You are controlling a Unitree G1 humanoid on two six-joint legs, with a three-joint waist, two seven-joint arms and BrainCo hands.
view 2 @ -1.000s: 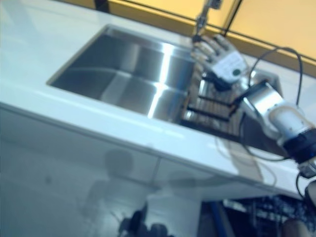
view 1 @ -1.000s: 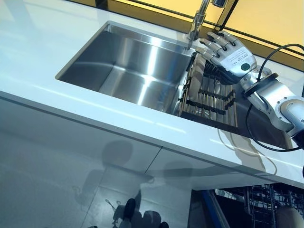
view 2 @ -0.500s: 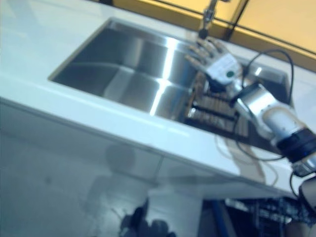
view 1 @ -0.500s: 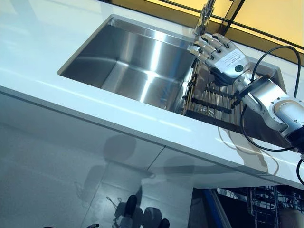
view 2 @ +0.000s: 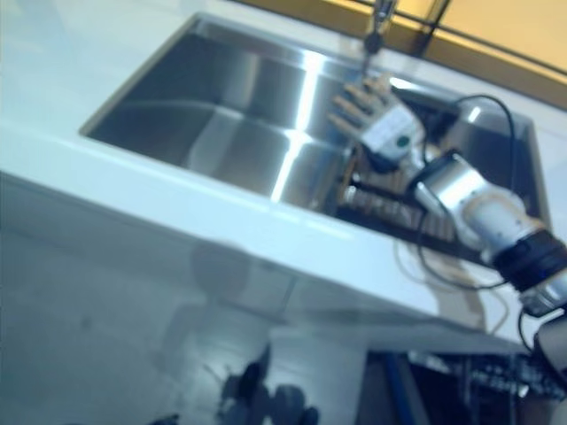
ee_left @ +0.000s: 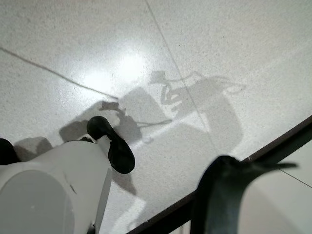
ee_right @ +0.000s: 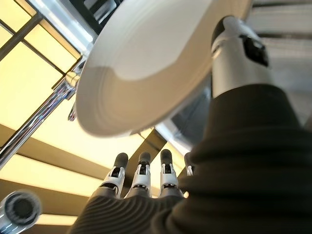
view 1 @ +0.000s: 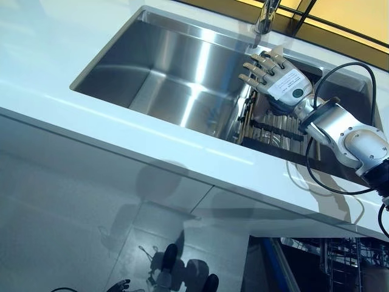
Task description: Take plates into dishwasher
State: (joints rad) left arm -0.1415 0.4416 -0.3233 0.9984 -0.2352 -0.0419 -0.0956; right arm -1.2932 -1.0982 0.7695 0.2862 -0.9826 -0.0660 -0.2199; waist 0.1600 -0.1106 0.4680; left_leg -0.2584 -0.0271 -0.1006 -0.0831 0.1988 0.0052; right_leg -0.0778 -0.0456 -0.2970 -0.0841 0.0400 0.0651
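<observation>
A steel sink [view 1: 164, 73] is set into the white bench [view 1: 73, 121], with a faucet [view 1: 265, 15] at its far rim and a slatted rack [view 1: 276, 128] in its right part. The right hand [view 1: 276, 76] is held above the rack, just below the faucet, and a white plate [ee_right: 146, 63] is seen near its open, empty fingers [ee_right: 141, 170] in the right wrist view. A dishwasher rack [view 1: 340, 267] is visible under the bench at lower right; the left hand is only partly in view.
</observation>
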